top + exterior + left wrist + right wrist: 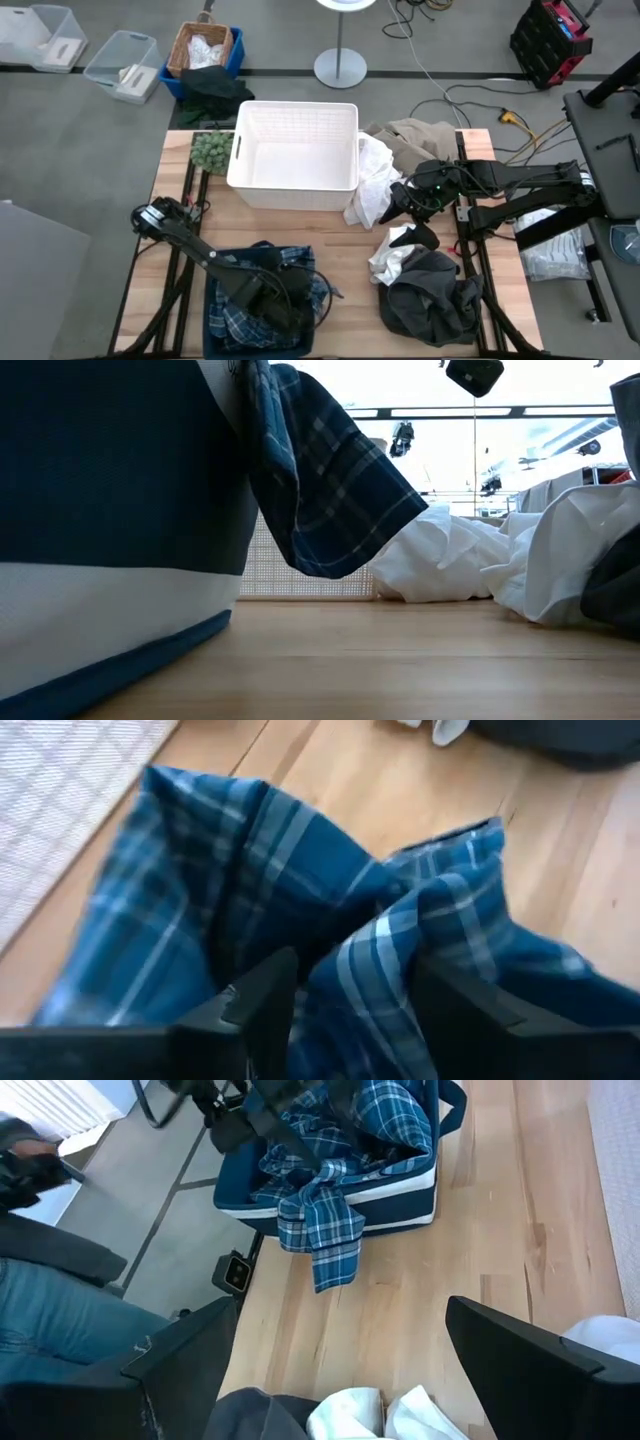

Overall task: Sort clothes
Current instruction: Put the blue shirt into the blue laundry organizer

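Note:
The blue-white plaid shirt [262, 290] lies bunched in a dark blue cloth bin [215, 335] at the table's near left, with one sleeve [330, 490] hanging over the bin's rim. My left gripper [268, 297] is down in the bin, part open around the shirt. My right gripper [398, 205] is open and empty, beside a large white cloth [372, 185] that drapes against the white basket. Another white piece [392, 255] and the dark grey garment [430, 298] lie on the table's near right. The beige garment [420, 135] lies at the far right. My left gripper has a raised fold of the plaid shirt [375, 970] between its two fingers [262, 1000], coming from above and slanting down into the bin. The rest of the shirt lies slack in the bin. How many layers are between the fingers, I cannot tell.
A white lattice basket [295, 150] stands at the table's far middle, with a green fuzzy lump [210, 150] to its left. Bare wood [350, 270] lies between the bin and the right-hand clothes. A person's leg in jeans [60, 1340] shows beyond the table's edge.

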Controlling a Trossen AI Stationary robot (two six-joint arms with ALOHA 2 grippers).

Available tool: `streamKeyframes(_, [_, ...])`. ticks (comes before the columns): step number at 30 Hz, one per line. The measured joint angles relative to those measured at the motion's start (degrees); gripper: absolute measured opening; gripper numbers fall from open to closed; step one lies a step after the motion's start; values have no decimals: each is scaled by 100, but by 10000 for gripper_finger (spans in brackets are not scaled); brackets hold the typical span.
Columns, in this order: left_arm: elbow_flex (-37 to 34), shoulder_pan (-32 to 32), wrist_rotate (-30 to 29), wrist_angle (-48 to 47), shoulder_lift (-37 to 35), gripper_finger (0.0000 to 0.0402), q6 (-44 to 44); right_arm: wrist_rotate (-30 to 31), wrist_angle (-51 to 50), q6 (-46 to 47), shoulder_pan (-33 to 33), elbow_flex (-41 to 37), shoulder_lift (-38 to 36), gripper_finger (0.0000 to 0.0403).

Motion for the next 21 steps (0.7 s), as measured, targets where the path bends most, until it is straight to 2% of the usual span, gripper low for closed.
streamKeyframes(3, [-422,78,59,642,-49,180,222,0,0,2,0,-1,2,354])
streamKeyframes(6, [-665,86,82,1036,-49,161,262,0,-3,3,0,-1,2,354])
streamKeyframes(9, [-733,78,77,1145,-49,117,260,0,-3,4,0,-1,4,354])
streamKeyframes(12, [-762,80,77,1099,-49,42,235,2,-3,2,0,-1,4,354])
streamKeyframes(14, [-753,80,128,994,-61,12,177,2,-2,2,0,0,4,354])
streamKeyframes(16, [-580,75,323,757,-81,9,220,4,-2,2,0,-1,4,354])
streamKeyframes(21, [390,-185,515,-751,-159,1,60,36,-3,-35,0,-1,4,354])
